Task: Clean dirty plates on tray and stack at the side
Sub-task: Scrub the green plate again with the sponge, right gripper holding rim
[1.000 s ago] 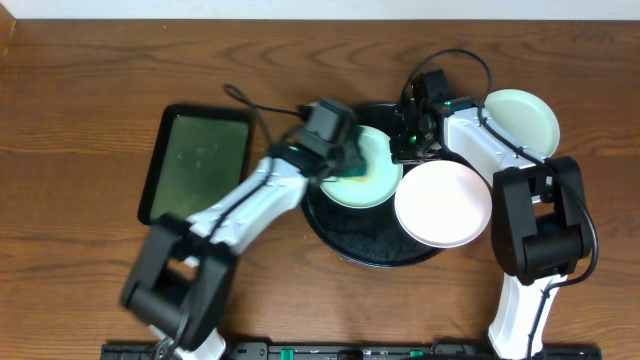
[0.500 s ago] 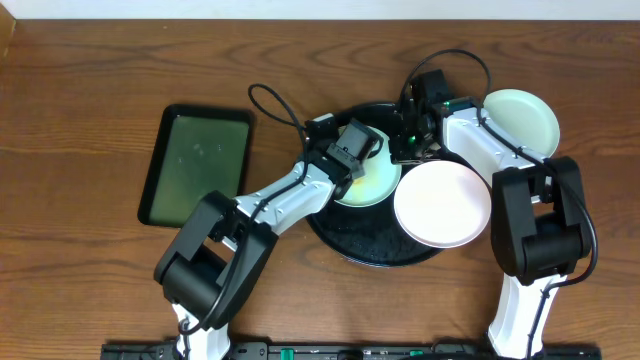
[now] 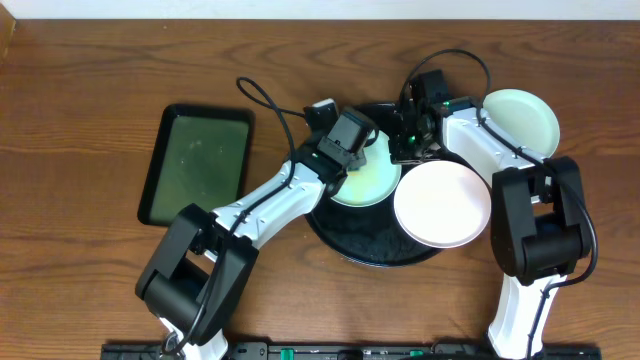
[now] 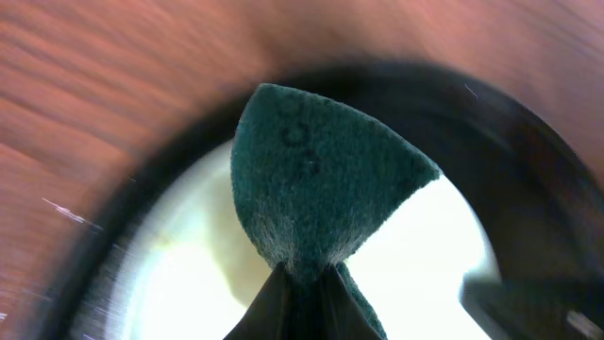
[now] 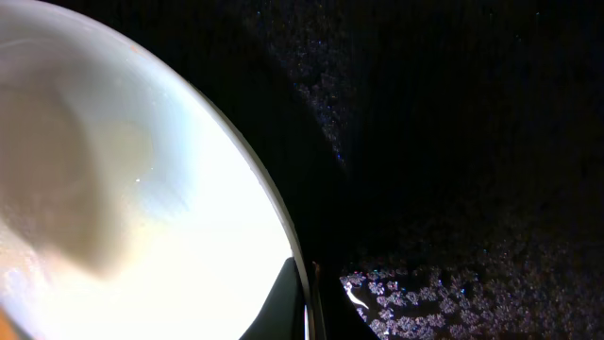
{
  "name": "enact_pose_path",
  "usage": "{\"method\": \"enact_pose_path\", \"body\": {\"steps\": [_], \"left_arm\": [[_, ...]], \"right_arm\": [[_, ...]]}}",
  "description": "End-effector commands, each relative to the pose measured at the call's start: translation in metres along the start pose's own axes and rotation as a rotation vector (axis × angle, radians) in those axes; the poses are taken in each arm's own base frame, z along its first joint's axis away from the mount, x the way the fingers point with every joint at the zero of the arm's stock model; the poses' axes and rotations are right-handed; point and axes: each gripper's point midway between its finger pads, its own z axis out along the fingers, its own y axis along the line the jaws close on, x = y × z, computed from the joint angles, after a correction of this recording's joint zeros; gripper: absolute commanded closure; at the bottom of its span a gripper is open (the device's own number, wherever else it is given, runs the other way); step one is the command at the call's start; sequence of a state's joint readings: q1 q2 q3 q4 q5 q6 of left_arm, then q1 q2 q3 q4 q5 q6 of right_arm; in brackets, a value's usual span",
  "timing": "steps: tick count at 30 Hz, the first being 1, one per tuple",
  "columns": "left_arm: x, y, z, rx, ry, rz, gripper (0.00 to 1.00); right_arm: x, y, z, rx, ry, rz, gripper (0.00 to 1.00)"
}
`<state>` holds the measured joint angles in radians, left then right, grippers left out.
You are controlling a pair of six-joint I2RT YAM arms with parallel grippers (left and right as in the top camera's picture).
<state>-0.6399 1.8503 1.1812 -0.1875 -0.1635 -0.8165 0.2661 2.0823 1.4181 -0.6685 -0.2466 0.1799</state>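
Wooden bench (image 3: 90, 80), overhead view, listed left to right. Far left: rectangular green tray (image 3: 197, 165), black-rimmed, lying flat, long axis running front to back, well apart from the plates. Next: left arm (image 3: 270, 200), stretched from the front edge diagonally toward the centre, elbow low, with a black cable (image 3: 262, 105) looping behind it. The left hand (image 3: 358, 152) pointed down over the first mint plate (image 3: 372, 182) and was closed on a dark green sponge (image 4: 316, 179). The sponge fanned out past the fingertips over the plate's pale inside; the wrist view was blurred. Centre: round black tray (image 3: 365, 248), flat, no long axis, carrying the first mint plate face up in its rear half. The left wrist covered that plate's left edge. Right of centre: white plate (image 3: 443, 203), face up, lying over the tray's right rim and just beside the first mint plate. Behind it: right hand (image 3: 410, 148), at the first mint plate's right edge, fingers closed with the plate's rim running between them in the wrist view. Right arm (image 3: 520, 215): upright at the front right, forearm angled back and leftward over the white plate's far side. Far right: second mint plate (image 3: 522, 122), face up on the bare bench, off the tray, partly covered by the right forearm.
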Motion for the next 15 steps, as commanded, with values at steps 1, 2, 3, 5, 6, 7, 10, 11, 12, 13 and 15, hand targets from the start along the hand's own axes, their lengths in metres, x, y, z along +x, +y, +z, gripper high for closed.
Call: {"method": "enact_pose_path", "body": {"steps": [1,2,3,5,6,7,10,11,12,13,15], "left_arm": [[0.037,-0.016,0.008,0.080,0.150,-0.037,0.92],[0.043,-0.014,0.012,0.070,0.163,-0.028,0.93],[0.049,-0.012,0.016,0.058,0.175,-0.022,0.92],[0.063,-0.002,0.027,0.017,0.205,-0.003,0.93],[0.065,0.003,0.030,-0.005,0.207,0.012,0.93],[0.064,0.013,0.032,-0.046,0.195,0.024,0.92],[0.045,0.056,0.025,-0.258,0.078,0.069,0.92],[0.037,0.066,0.021,-0.317,0.036,0.086,0.93],[0.029,0.077,0.016,-0.376,-0.011,0.104,0.92],[0.019,0.087,0.008,-0.437,-0.060,0.124,0.92],[0.004,0.098,-0.007,-0.513,-0.136,0.151,0.92]], "right_arm": [[0.002,-0.002,0.004,0.022,0.007,0.021,0.99],[0.002,-0.002,0.004,0.022,0.007,0.021,0.99],[0.002,-0.002,0.004,0.022,0.007,0.021,0.99],[0.002,-0.002,0.004,0.022,0.008,0.021,0.99],[0.002,-0.002,0.004,0.023,0.008,0.021,0.99],[0.002,-0.002,0.004,0.023,0.009,0.022,0.99],[0.003,-0.002,0.004,0.023,0.011,0.022,0.99],[0.003,-0.002,0.004,0.023,0.011,0.021,0.99],[0.003,-0.002,0.004,0.023,0.011,0.022,0.99],[0.003,-0.002,0.004,0.023,0.010,0.021,0.99],[0.002,-0.002,0.004,0.022,0.008,0.016,0.99]]}}
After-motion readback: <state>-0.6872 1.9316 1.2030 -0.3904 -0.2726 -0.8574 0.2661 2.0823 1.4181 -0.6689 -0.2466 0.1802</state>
